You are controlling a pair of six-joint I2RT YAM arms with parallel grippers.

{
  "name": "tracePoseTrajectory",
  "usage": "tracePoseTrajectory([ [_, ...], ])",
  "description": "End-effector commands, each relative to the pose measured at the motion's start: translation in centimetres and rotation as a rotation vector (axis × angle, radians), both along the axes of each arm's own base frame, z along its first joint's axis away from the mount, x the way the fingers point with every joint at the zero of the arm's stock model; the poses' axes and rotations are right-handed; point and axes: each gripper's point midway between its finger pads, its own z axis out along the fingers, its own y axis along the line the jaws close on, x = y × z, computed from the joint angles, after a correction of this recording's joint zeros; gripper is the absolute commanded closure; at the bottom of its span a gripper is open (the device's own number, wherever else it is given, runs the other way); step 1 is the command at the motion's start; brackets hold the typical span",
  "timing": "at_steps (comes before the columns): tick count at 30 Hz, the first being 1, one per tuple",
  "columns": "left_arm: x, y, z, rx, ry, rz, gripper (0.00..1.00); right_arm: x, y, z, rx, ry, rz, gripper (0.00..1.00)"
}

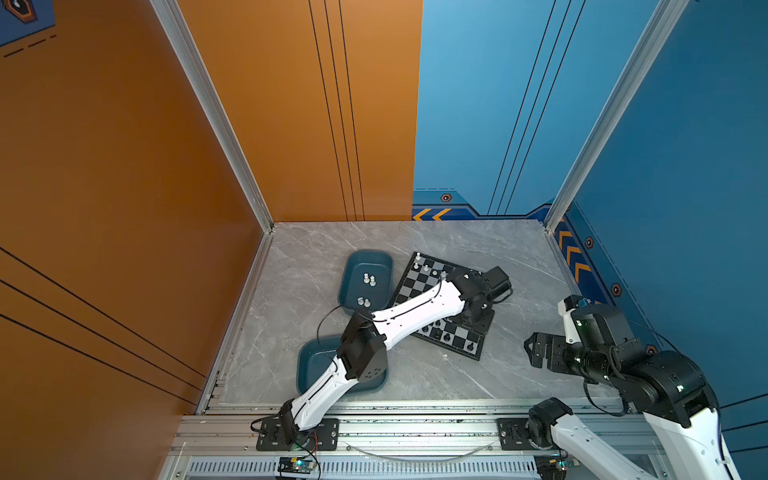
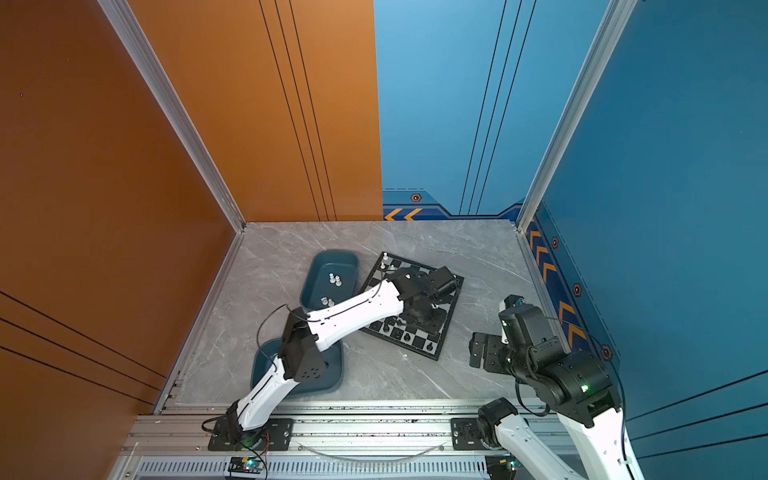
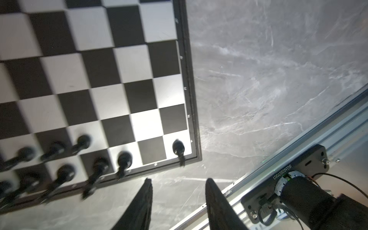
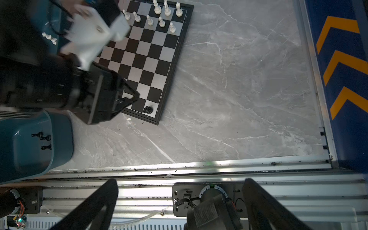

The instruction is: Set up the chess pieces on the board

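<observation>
The board (image 1: pixel 420 286) (image 4: pixel 149 59) lies at an angle mid-table. White chess pieces (image 4: pixel 159 18) stand along its far side and black ones (image 3: pixel 65 173) (image 1: pixel 446 334) along its near side. My left arm reaches across the board. Its gripper (image 3: pixel 178 180) (image 4: pixel 129 97) points down over the near right corner, open, with nothing between the fingers (image 3: pixel 143 199). A black piece (image 3: pixel 124 159) stands just in front of them and another (image 3: pixel 178 148) on the corner square. My right gripper (image 4: pixel 181 182) (image 1: pixel 532 351) hovers wide open and empty at the table's right side.
A teal tray (image 1: pixel 365 254) left of the board holds several white pieces (image 1: pixel 368 280). A second teal tray (image 4: pixel 59 139) near the front edge, partly under my left arm, holds three black pieces (image 4: pixel 42 139). An aluminium rail (image 4: pixel 219 165) runs along the front.
</observation>
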Motion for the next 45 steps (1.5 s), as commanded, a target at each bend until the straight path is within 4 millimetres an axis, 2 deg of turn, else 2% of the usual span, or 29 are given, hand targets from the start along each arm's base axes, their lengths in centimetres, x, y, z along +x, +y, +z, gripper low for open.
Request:
tracePoseTrajectory([
  [1, 2.6, 6.6, 5.0, 0.032, -0.122, 0.14, 0.52, 2.4, 1.8, 0.7, 0.039, -0.039, 0.049, 0.0],
  [4, 2.5, 12.8, 6.3, 0.071, -0.152, 0.258, 0.52, 4.4, 3.3, 1.0, 0.065, -0.048, 0.081, 0.0],
  [7, 1.0, 19.7, 5.7, 0.085, -0.138, 0.41, 0.51, 6.7, 5.2, 0.9, 0.087, -0.048, 0.121, 0.0],
  [11, -3.2, 28.5, 2.0, 0.092, -0.067, 0.621, 0.49, 9.6, 8.5, 0.8, 0.086, -0.048, 0.199, 0.0],
  [13, -5.6, 31.4, 0.0, 0.085, -0.029, 0.704, 0.49, 10.9, 10.5, 0.6, 0.085, -0.041, 0.246, 0.0],
  [15, -8.0, 33.4, -2.1, 0.082, 0.005, 0.768, 0.49, 12.2, 12.3, 0.4, 0.085, -0.03, 0.285, 0.0],
  [19, -10.2, 34.9, -4.4, 0.035, 0.038, 0.852, 0.5, 14.3, 15.8, -0.2, 0.083, -0.002, 0.358, 0.0],
  [23, -10.2, 34.0, -5.7, 0.002, 0.069, 0.847, 0.5, 15.9, 18.0, -0.6, 0.073, 0.027, 0.404, 0.0],
  [26, -9.7, 33.0, -6.6, 0.01, 0.088, 0.822, 0.5, 16.7, 18.8, -0.8, 0.064, 0.043, 0.419, 0.0],
  [35, -8.6, 29.6, -9.5, 0.042, 0.177, 0.724, 0.53, 18.0, 18.7, -1.2, 0.056, 0.064, 0.406, 0.0],
  [45, -9.5, 29.3, -11.0, 0.096, 0.241, 0.684, 0.61, 17.8, 17.1, -1.9, 0.055, 0.079, 0.367, 0.0],
])
